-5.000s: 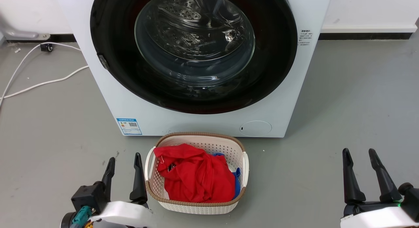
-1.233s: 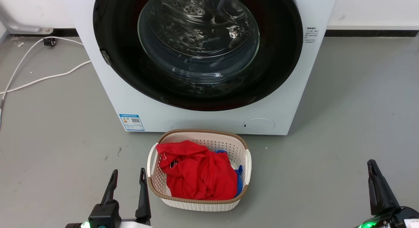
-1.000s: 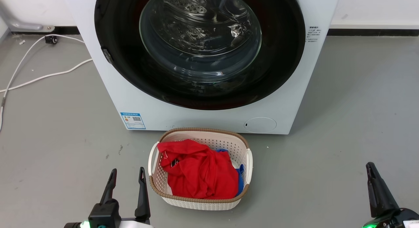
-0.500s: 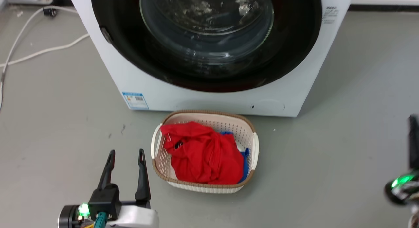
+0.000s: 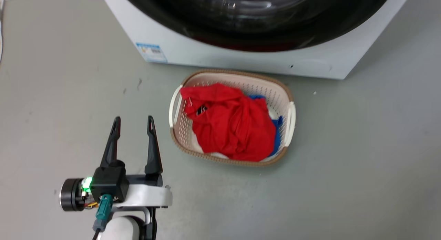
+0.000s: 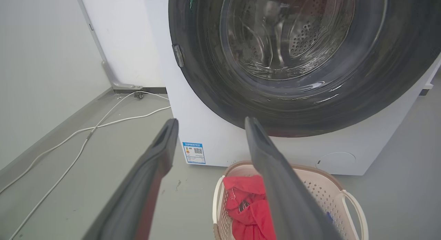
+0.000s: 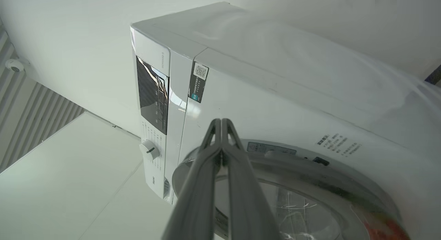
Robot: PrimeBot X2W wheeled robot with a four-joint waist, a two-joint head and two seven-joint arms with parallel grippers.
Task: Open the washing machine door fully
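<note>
Cream basket (image 5: pixel 291 116) with red cloth (image 5: pixel 231 124) on grey floor (image 5: pixel 348 164)

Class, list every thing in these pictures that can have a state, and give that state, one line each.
washing machine door: ajar, its free edge away from the washing machine.
left gripper: open, empty.
right gripper: shut, holding nothing.
laundry basket: upright on the floor, holding a red garment.
white cable: lying loose on the floor.
</note>
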